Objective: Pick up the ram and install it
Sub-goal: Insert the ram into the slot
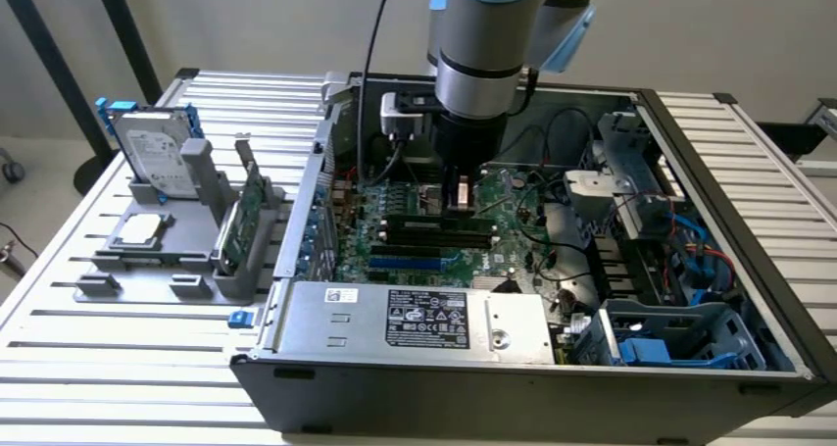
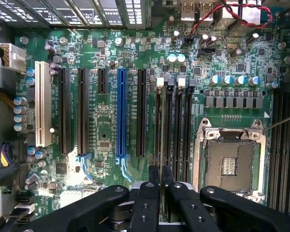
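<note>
Claw [image 2: 161, 170] fingers are pinched on the ram [image 2: 160, 145], a thin stick seen from its edge in the wrist view. The ram runs straight out from the fingertips, along a row of long black slots [image 2: 179, 125] on the green board [image 2: 106, 53]. It is hard to tell if the ram sits in a slot or just above it.

Near the claw on one side, the wrist view shows a blue slot [image 2: 121, 113], more black slots and a white slot [image 2: 42, 104]. On the other side is a square silver socket [image 2: 229, 162]. The tiny white writing on the board cannot be read.

In the exterior view, the claw [image 1: 461, 196] hangs from the grey arm [image 1: 487, 44] down inside the open computer case [image 1: 732, 172]. The case holds the green board, black wires and a silver box [image 1: 412, 319]. That box has a black and white label [image 1: 428, 319], but its words are too small to read.

Well away from the claw, to the exterior view's left and outside the case, a grey holder [image 1: 144, 284] stands on the ribbed table [image 1: 118, 368]. It holds a silver hard drive [image 1: 157, 157] and a green card [image 1: 235, 225] standing on its edge.
</note>
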